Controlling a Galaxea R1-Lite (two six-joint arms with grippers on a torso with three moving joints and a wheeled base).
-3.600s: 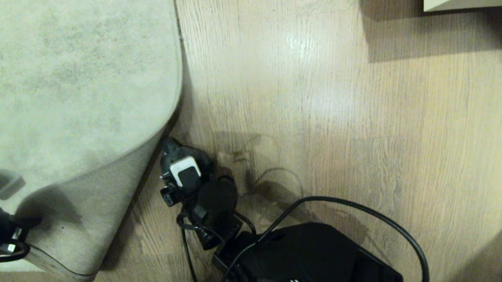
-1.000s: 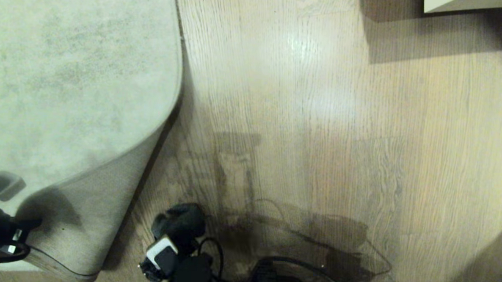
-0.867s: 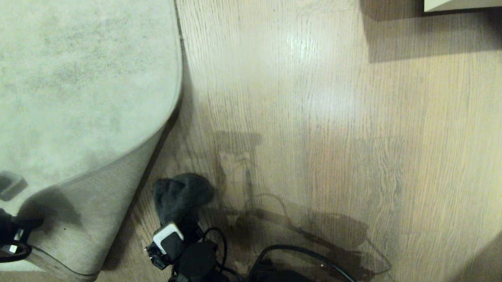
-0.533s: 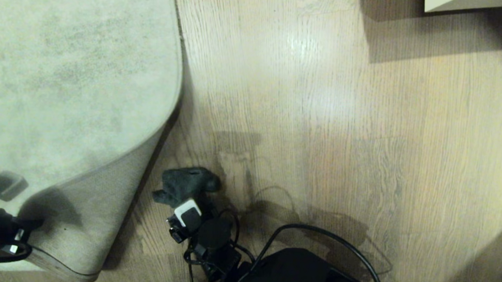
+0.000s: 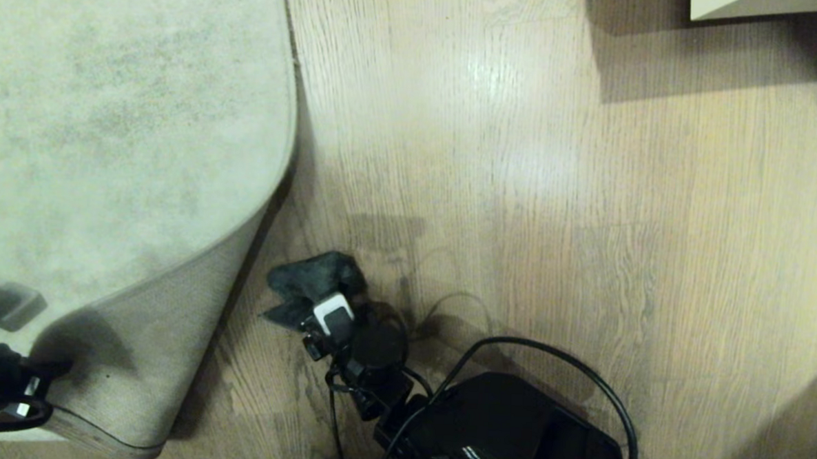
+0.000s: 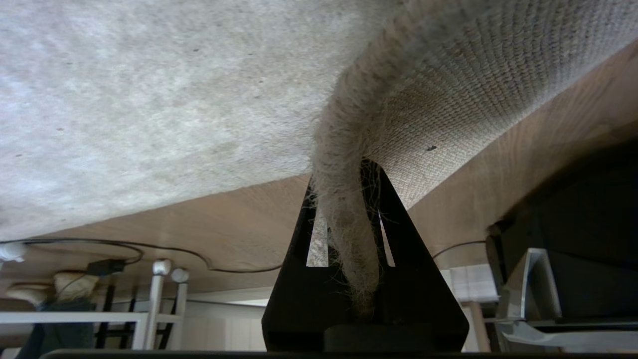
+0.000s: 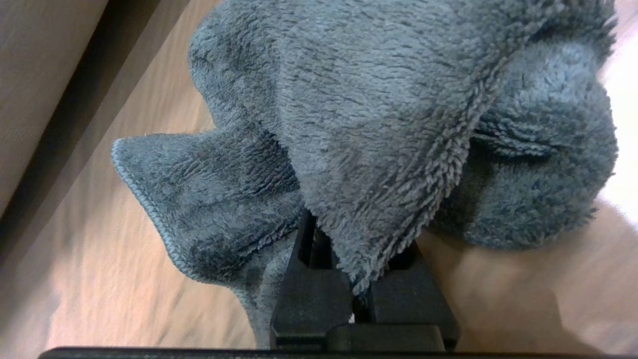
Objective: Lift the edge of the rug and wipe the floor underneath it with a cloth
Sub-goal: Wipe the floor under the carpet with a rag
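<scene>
Two grippers are at work: the left gripper (image 6: 344,234) pinches the rug edge (image 5: 191,303) raised at the near left, and the right gripper (image 7: 344,279) pinches the cloth (image 5: 313,284) against the floor (image 5: 520,193) just beside it, wiping apparently underway, unfinished.

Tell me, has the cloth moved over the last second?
Yes. The cloth, held by the right gripper, has slid up the floor away from the robot, alongside the lifted rug edge.
</scene>
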